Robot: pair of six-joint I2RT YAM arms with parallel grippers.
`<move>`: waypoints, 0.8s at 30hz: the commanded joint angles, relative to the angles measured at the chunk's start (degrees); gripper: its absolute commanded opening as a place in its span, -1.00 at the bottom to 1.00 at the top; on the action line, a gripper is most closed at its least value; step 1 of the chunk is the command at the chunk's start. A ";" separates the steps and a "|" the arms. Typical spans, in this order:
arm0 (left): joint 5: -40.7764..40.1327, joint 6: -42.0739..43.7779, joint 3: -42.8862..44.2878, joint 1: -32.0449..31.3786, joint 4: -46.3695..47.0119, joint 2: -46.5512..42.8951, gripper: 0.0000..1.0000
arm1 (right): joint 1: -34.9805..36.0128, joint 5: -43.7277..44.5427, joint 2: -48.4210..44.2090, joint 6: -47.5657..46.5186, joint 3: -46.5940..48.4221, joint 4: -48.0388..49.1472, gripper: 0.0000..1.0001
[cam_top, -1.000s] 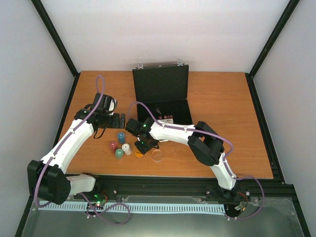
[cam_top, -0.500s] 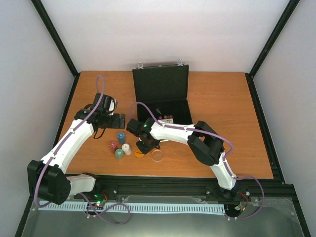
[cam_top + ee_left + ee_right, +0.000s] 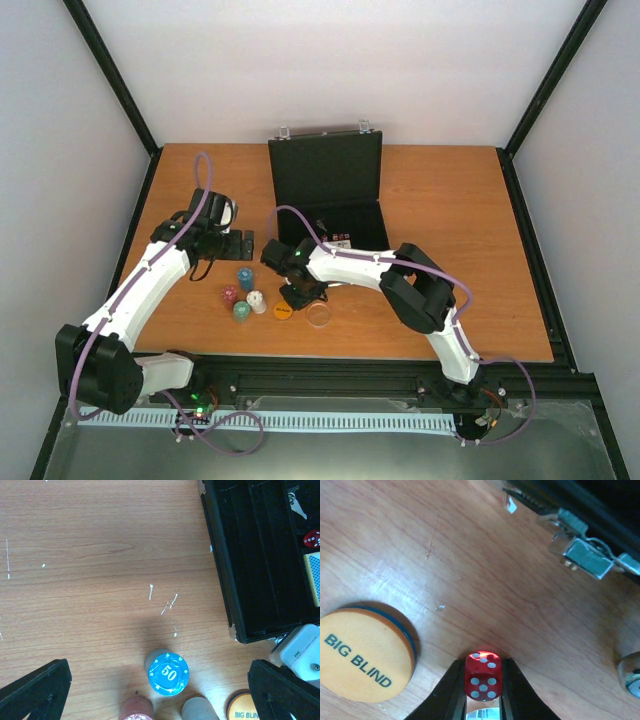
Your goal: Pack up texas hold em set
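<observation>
The black briefcase (image 3: 330, 195) lies open at the back centre, with red dice (image 3: 312, 539) and the blue-yellow card deck (image 3: 314, 577) inside. Blue (image 3: 245, 278), red (image 3: 230, 295), green (image 3: 241, 311) and white (image 3: 257, 301) chip stacks stand in front of it, beside the orange disc (image 3: 283, 311) and the clear disc (image 3: 319, 315). My right gripper (image 3: 483, 687) is shut on a red die (image 3: 483, 676), close over the table to the right of the orange "BIG BLIND" disc (image 3: 362, 652). My left gripper (image 3: 160, 695) is wide open above the blue "50" stack (image 3: 168, 673).
The case's front edge and a silver latch (image 3: 582, 555) lie just beyond my right gripper. The right arm (image 3: 400, 275) stretches across in front of the case. Black frame rails run along the table's sides and its near edge.
My right gripper has shifted slightly to the right and closed on the die, so the orange disc shows in full. The left arm has not moved.
</observation>
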 commanded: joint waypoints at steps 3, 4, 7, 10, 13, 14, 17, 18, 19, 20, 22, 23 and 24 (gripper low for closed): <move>-0.06 0.60 0.87 -0.16 0.40 -0.54 0.99 | -0.46 -0.43 -1.90 -0.80 1.56 -1.84 -0.95; -0.03 0.63 0.82 -0.20 0.40 -0.58 0.99 | -0.57 -0.45 -2.76 -0.91 2.53 -2.71 -0.94; -0.13 0.72 0.61 -0.16 0.40 -0.71 0.99 | -1.80 -0.68 -5.47 -1.02 5.87 -4.89 -0.95; -0.11 0.74 0.39 -0.16 0.40 -0.63 1.00 | -4.61 -0.49 -7.47 -0.81 8.33 -6.27 -0.94; -0.19 0.75 0.51 -0.16 0.42 -0.41 1.00 | -7.98 1.16 -7.71 -0.90 10.06 -6.18 -0.94; -0.19 0.83 0.62 -0.14 0.43 -0.32 0.99 | -9.17 1.51 -7.39 -1.17 10.44 -5.70 -0.94; -0.44 0.97 1.03 -0.16 0.32 0.02 0.99 | -12.53 1.81 -5.10 -2.29 12.22 -4.11 -0.95; -0.58 0.97 1.09 -0.16 0.30 0.07 1.00 | -13.48 2.01 -4.19 -2.73 12.87 -3.37 -0.95; -0.67 0.99 1.10 -0.16 0.24 0.18 0.99 | -14.28 2.12 -3.15 -3.30 13.56 -2.53 -0.94; -0.78 0.98 1.10 -0.17 0.30 0.30 0.99 | -15.07 2.39 -2.07 -3.69 14.11 -1.60 -0.94; -0.86 0.82 1.17 -0.16 0.31 0.61 1.00 | -16.46 2.46 0.07 -4.36 15.49 0.12 -0.94; -0.85 0.74 1.29 -0.16 0.22 0.75 1.00 | -17.16 2.18 1.09 -4.41 16.12 0.63 -0.94; -0.81 0.65 1.29 -0.16 0.18 0.85 1.00 | -17.75 1.58 2.13 -4.56 16.83 1.07 -0.94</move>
